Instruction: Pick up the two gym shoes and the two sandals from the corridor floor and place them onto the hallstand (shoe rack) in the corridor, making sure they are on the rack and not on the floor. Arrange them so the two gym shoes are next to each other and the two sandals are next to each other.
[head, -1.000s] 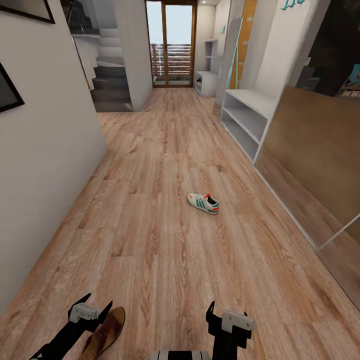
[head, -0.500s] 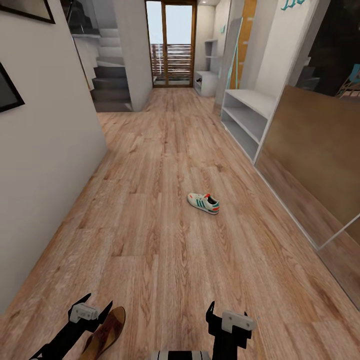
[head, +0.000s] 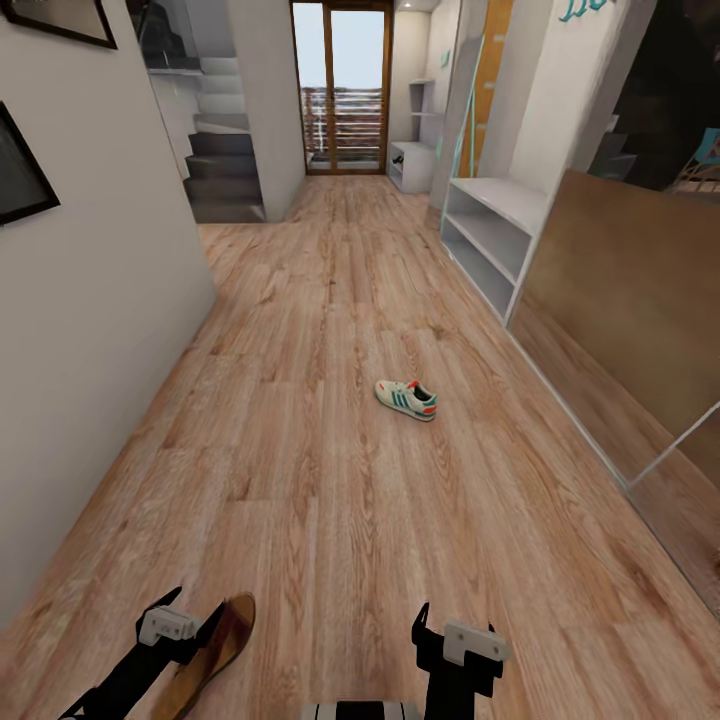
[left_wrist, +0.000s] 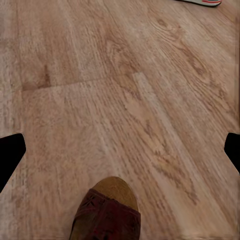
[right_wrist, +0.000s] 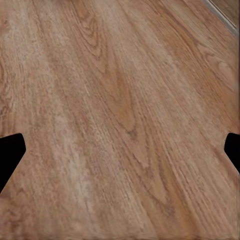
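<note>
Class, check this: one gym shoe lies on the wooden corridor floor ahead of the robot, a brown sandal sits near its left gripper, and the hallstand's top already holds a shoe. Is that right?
Not quite. The head view shows the hallstand with no shoe on its top or on the shelves that show. The rest holds: the gym shoe lies on the corridor floor, and the sandal sits beside the left gripper.

The corridor is evenly and softly lit, with daylight entering through the glass door (head: 341, 90) at the far end. The wood floor (head: 330, 480) shows no glare and hardly any cast shadow; the gym shoe (head: 406, 399) throws only a faint dark rim beneath it. The head view bends straight lines outward near its edges. Both wrist views look soft and slightly smeared, the wood grain blurred.
</note>
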